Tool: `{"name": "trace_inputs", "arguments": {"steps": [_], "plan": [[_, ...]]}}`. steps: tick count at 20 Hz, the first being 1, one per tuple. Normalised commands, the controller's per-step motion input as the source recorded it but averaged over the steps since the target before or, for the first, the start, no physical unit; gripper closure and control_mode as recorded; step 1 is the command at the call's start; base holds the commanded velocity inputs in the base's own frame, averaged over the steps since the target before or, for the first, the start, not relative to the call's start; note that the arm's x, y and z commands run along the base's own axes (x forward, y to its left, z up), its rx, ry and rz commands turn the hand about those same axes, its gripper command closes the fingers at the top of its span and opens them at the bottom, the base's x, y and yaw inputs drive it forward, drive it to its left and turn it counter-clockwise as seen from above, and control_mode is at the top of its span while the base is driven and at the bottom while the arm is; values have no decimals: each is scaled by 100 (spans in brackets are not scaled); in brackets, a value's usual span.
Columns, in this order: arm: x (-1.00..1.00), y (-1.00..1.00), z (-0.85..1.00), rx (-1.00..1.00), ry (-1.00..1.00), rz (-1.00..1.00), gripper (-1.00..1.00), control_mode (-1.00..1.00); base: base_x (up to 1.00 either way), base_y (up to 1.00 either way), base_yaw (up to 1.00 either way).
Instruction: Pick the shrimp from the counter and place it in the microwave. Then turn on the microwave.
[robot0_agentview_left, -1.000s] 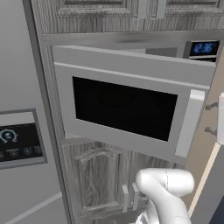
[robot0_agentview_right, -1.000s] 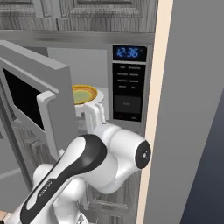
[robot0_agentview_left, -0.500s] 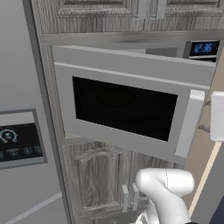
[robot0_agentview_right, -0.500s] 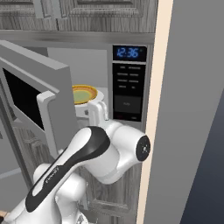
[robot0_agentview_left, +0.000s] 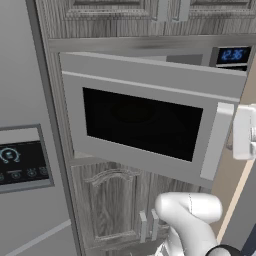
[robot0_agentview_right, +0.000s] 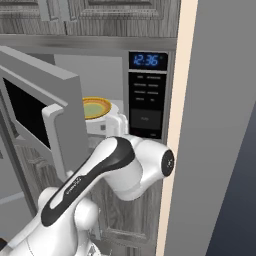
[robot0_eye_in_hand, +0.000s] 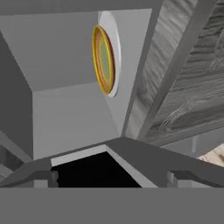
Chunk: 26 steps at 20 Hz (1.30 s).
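Observation:
The microwave (robot0_agentview_left: 140, 125) is built into the wood cabinets, and its door stands swung out to the left. Its black keypad (robot0_agentview_right: 146, 102) and blue display sit to the right of the cavity. Inside, a yellow bowl (robot0_agentview_right: 95, 106) rests on the white turntable, and the bowl (robot0_eye_in_hand: 103, 59) appears turned on its side in the hand view. The shrimp is out of view. My gripper (robot0_eye_in_hand: 113, 177) is open, its fingertips (robot0_eye_in_hand: 43, 178) wide apart over the door's black window with nothing between them. My white hand (robot0_agentview_left: 244, 132) hovers just right of the pale handle (robot0_agentview_left: 215, 142).
A grey panel with a black dial screen (robot0_agentview_left: 20, 160) sits low on the left wall. Wooden cabinet doors (robot0_agentview_left: 120, 200) lie under the microwave. A tall panel with a beige edge (robot0_agentview_right: 175, 150) stands close on the right, leaving narrow room beside the arm.
My hand has edged forward and slightly right toward the keypad, and the elbow has risen a little. The door and the bowl have not moved.

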Motion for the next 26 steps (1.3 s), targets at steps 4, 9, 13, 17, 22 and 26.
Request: {"name": "trace_inputs", "arguments": {"steps": [4, 9, 13, 17, 22, 26], "plan": [[19, 0, -10, 9, 2, 8, -100, -100, 0, 0, 0], [11, 2, -10, 6, 1, 10, -100, -100, 0, 0, 0], [13, 2, -6, 2, 1, 8, -100, -100, 0, 0, 0], [13, 2, -1, 2, 4, 6, -100, -100, 0, 0, 0], [1, 7, 0, 3, 2, 8, -100, -100, 0, 0, 0], [-18, 9, 0, 4, 0, 9, -100, -100, 0, 0, 0]]}}
